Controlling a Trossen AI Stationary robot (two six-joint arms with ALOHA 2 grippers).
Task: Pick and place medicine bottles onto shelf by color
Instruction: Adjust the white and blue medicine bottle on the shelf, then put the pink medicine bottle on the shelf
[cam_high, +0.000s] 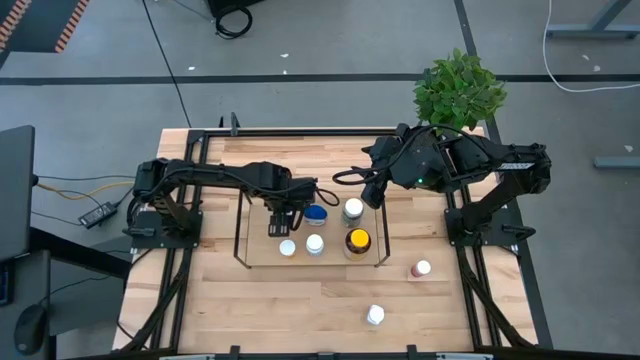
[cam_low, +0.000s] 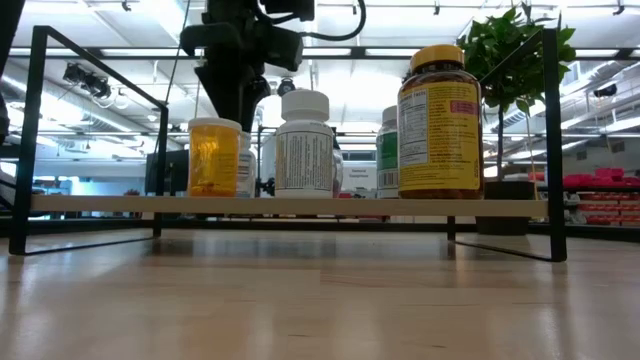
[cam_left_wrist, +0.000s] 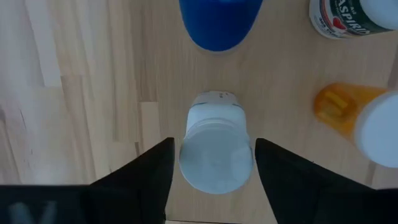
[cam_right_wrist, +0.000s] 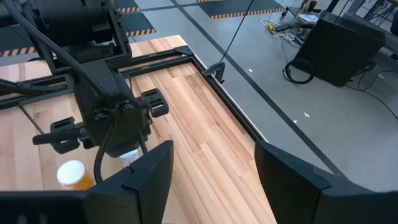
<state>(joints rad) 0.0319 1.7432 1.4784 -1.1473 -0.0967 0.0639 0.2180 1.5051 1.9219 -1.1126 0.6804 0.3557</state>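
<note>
Left pincer (cam_high: 279, 222): I have it hanging over the left part of the shelf, fingers (cam_left_wrist: 140, 177) spread wide on either side of a white-capped bottle (cam_left_wrist: 216, 151), not touching it, so released.
Right pincer (cam_high: 372, 190): I see it raised above the shelf's right end, fingers parted with nothing between them.
Shelf (cam_high: 240, 228): thin black rod rack across the middle of the counter (cam_high: 300, 310).
On the shelf: a blue-capped bottle (cam_high: 316, 215), a white bottle (cam_high: 352, 209), the amber bottle with yellow cap (cam_high: 357, 241), and two small white-capped ones at the front (cam_high: 314, 243) (cam_high: 287, 247).
Low view: the orange vial (cam_low: 214, 156), a white bottle (cam_low: 304, 142) and the big amber one (cam_low: 439, 122) stand upright on the shelf board.
Off the shelf: a reddish bottle with white cap (cam_high: 421, 268) just right of the rack, and a white bottle (cam_high: 375, 315) near the counter's front edge.
Plant (cam_high: 458, 90): at the counter's far right corner.
</note>
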